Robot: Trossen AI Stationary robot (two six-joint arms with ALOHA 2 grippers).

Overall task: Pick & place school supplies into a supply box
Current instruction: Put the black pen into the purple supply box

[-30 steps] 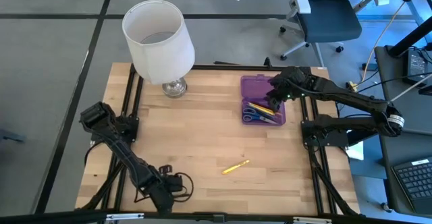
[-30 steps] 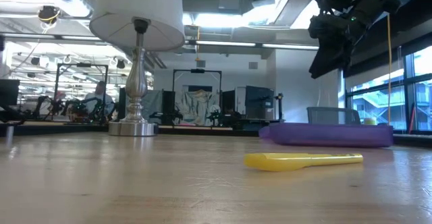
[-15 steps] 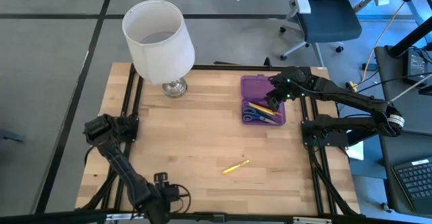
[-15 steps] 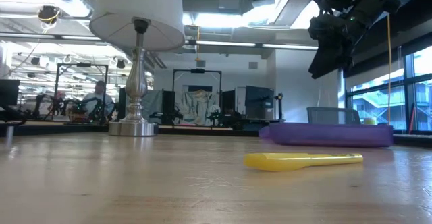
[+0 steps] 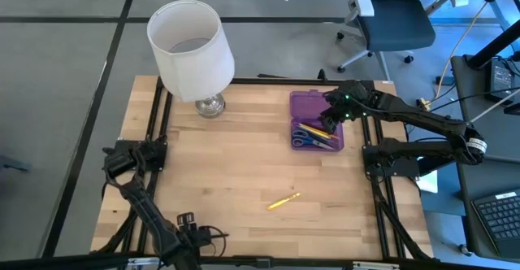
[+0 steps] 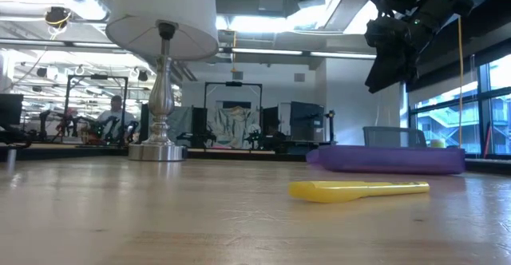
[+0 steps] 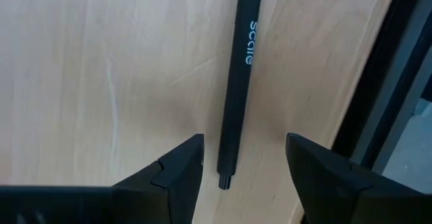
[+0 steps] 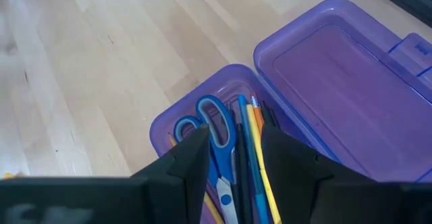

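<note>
- Where the left pincer point(image 7: 239, 177) hangs low at the worktop's point(image 5: 244, 164) near-left edge, its fingers are spread apart with nothing held, and a black pen point(image 7: 236, 82) is seen lying flat between them, its long axis running straight away from the pincer (so a straight descent should straddle it).
- The right pincer point(image 8: 233, 156) is held partly parted and empty over the open box point(image 5: 316, 119), where scissors point(image 8: 214, 133) and pencils point(image 8: 253, 150) already lie.
- A yellow pen point(image 5: 283, 201) is left mid-worktop, nearer the right arm.

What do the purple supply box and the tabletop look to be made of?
Supply box: apparently translucent plastic; purple, glossy, with moulded rounded corners, and the wood shows faintly through its open lid. Tabletop: apparently light wood, butcher-block style; parallel strips and grain lines show, with a smooth, low-sheen finish.
</note>
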